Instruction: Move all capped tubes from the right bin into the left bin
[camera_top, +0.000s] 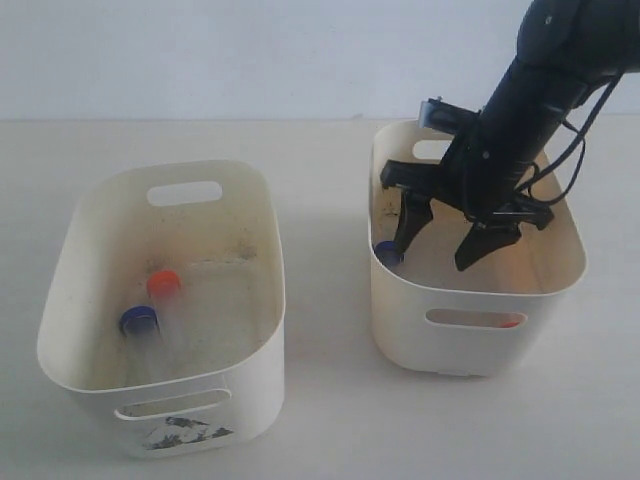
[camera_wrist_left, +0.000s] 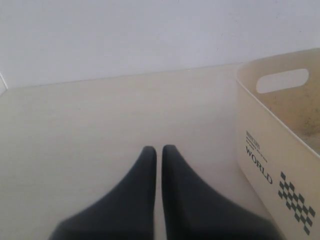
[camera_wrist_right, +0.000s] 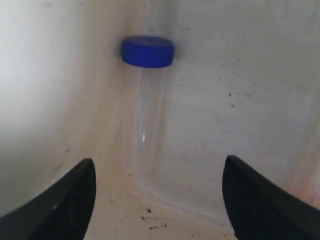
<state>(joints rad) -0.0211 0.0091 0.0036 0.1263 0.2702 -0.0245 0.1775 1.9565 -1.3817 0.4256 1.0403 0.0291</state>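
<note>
Pale beige tabletop (camera_top: 330, 420) below plain white wall (camera_top: 250, 50)

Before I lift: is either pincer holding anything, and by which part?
Nothing is held. The right pincer stands open near the blue-capped tube, not touching it; the left pincer is shut on nothing.

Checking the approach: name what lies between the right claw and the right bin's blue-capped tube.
Nothing: in the right wrist view, only bare right bin separates the right claw from the blue-capped tube.
</note>
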